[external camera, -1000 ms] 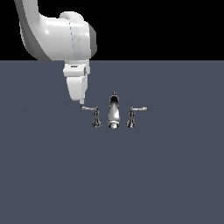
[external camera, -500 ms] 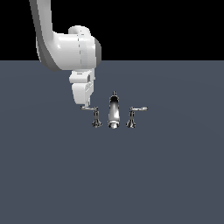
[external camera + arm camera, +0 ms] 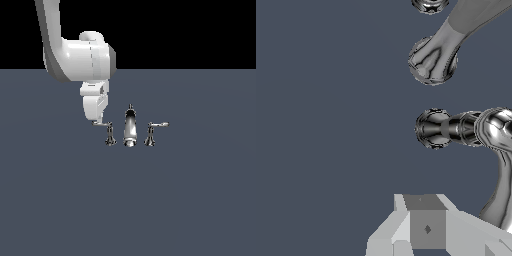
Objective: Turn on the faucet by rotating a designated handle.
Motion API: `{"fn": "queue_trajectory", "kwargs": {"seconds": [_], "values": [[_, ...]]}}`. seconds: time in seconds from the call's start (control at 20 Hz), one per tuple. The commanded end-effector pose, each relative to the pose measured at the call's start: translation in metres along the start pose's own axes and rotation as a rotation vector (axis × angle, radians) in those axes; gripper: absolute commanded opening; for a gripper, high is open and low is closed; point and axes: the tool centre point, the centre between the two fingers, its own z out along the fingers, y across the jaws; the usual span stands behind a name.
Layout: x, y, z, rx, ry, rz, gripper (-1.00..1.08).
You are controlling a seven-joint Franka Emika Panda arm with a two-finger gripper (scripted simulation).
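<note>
The chrome faucet stands on the dark grey surface, with its tall spout (image 3: pixel 130 127) in the middle. The handle (image 3: pixel 109 134) is on the exterior view's left of the spout, its thin arm sticking out leftward. My gripper (image 3: pixel 98 120) hangs right at the tip of that arm, fingers pointing down and seemingly together; I cannot tell whether it touches the arm. In the wrist view the handle (image 3: pixel 456 128) sits along the right side, its lever curving close past my fingertips (image 3: pixel 426 229). The spout (image 3: pixel 433 60) lies beyond it.
The mirror-twin handle (image 3: pixel 150 135), arm pointing to the exterior view's right, stands on the other side of the spout and shows at the wrist view's edge (image 3: pixel 430 5). The flat dark grey surface (image 3: pixel 190 200) spreads all around.
My gripper has moved toward the exterior view's right and come down, from above and left of the handle to the tip of its arm. The faucet has not visibly moved.
</note>
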Motion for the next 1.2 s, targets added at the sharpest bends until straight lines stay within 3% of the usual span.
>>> {"fn": "queue_trajectory", "kwargs": {"seconds": [0.0,0.6,0.65,1.15], "values": [[-0.003,0.006,0.0,0.0,0.0,-0.001,-1.0],[-0.017,0.04,0.0,0.0,0.0,-0.001,-1.0],[-0.008,0.032,0.0,0.009,0.0,0.012,-1.0],[-0.002,0.062,0.0,0.004,0.0,0.006,-1.0]]}}
